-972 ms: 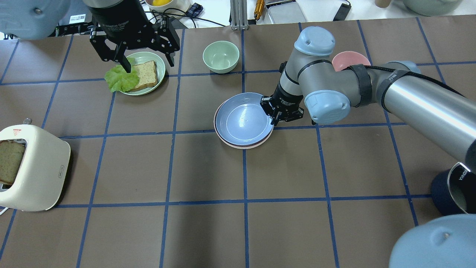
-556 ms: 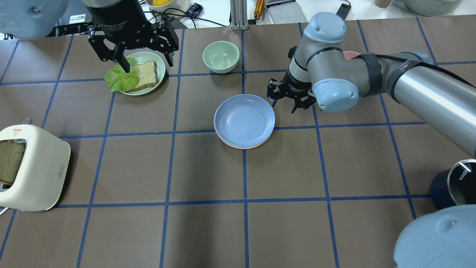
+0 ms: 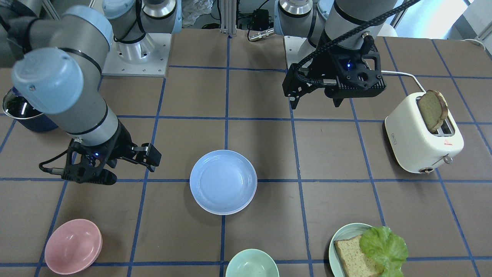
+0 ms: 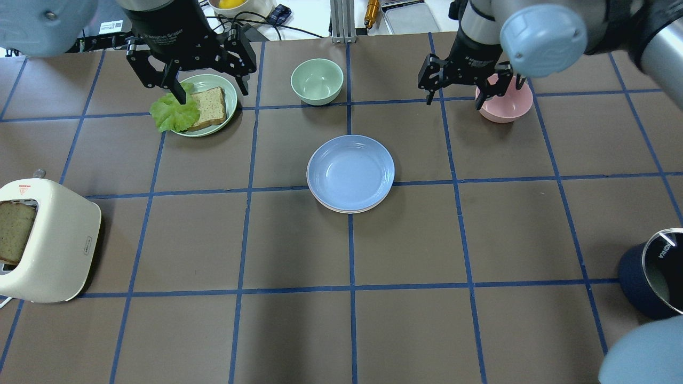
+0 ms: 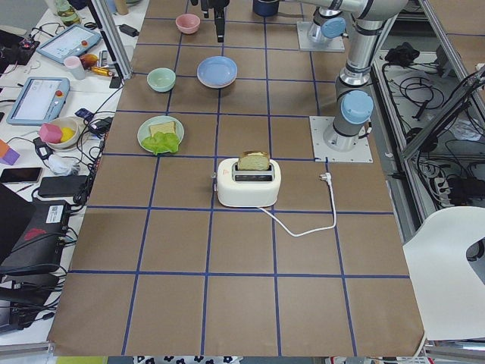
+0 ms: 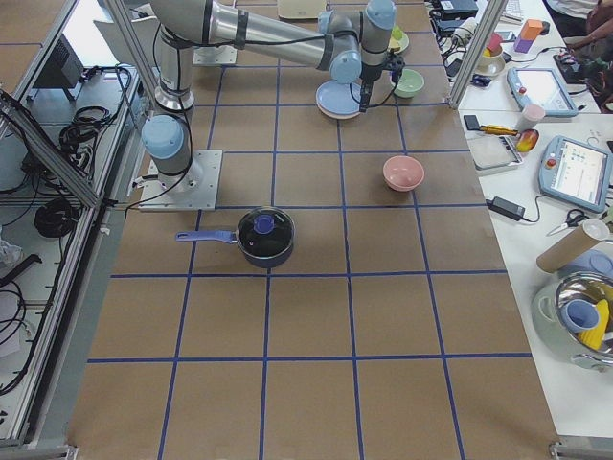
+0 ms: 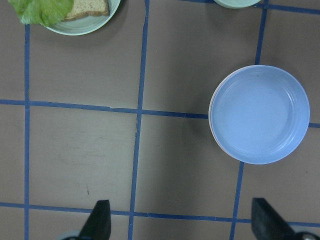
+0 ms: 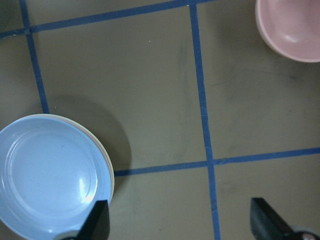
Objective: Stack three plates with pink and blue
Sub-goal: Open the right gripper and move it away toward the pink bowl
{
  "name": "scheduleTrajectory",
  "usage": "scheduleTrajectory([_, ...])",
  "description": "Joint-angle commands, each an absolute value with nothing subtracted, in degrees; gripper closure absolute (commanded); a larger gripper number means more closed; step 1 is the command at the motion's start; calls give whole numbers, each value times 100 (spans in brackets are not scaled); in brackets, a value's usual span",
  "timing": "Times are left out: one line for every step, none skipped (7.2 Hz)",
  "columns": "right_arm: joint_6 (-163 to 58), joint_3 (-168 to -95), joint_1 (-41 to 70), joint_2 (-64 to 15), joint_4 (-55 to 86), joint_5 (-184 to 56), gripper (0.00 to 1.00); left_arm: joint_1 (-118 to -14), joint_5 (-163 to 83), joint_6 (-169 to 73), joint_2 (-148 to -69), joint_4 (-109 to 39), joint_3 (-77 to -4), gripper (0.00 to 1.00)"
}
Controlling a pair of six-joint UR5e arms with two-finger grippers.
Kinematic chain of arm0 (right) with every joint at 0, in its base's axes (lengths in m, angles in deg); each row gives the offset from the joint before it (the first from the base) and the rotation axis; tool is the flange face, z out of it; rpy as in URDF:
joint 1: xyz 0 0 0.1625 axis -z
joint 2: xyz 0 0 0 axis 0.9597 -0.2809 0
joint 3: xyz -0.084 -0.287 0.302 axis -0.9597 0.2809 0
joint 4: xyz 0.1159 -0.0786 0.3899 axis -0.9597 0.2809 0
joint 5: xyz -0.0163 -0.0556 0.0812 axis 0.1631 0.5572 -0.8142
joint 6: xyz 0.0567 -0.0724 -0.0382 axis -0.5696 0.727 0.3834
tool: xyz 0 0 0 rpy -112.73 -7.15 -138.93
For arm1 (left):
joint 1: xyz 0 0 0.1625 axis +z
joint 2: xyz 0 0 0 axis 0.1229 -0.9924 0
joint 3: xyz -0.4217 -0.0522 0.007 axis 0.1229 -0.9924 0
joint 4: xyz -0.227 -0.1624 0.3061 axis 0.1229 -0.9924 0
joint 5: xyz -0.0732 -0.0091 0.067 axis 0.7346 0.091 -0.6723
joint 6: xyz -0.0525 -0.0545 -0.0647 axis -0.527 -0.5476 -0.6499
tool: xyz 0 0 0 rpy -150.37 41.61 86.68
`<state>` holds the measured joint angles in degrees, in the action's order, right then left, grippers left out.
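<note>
1. The overhead and wrist views show a pink plate (image 8: 111,180) rim under the blue plate (image 8: 50,175).
2. Overhead, that stack sits mid-table.
3. Right gripper (image 4: 459,96): spread wide, empty, beside the pink bowl (image 4: 509,106).
4. Left gripper (image 4: 213,96): spread wide, empty, high over bare table.
5. Green bowl (image 4: 317,80), toaster (image 4: 58,250) and pot (image 6: 265,240) stand well apart from the stack.

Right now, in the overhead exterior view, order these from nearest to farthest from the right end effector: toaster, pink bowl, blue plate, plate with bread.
From the right end effector:
1. The pink bowl, just beside it, far right.
2. The blue plate, table centre.
3. The plate with bread, far left.
4. The toaster, near left edge.
</note>
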<state>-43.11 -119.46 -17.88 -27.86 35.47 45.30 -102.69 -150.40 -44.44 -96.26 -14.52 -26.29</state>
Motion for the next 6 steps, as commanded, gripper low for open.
scheduleTrajectory([-3630, -11612, -1790, -3212, 2746, 4621, 0, -10269, -15043, -4444, -9626, -1459, -2638, 0])
scheduleTrajectory([-3296, -11691, -1746, -3249, 2720, 4777, 0, -10260, -15043, -4444, -9626, -1459, -2629, 0])
scheduleTrajectory([-3153, -11753, -1754, -3388, 2772, 5136, 0, -10269, -15043, -4444, -9626, -1459, -2638, 0])
scheduleTrajectory([-3169, -11806, -1754, -3416, 2746, 5105, 0, -10260, -15043, -4444, -9626, -1450, -2629, 0])
scheduleTrajectory([-3161, -11937, -1754, -3468, 2781, 5087, 0, -10260, -15043, -4444, -9626, -1459, -2638, 0])
scheduleTrajectory([-3187, -12025, -1746, -3556, 2824, 5087, 0, -10260, -15043, -4444, -9626, -1459, -2629, 0])
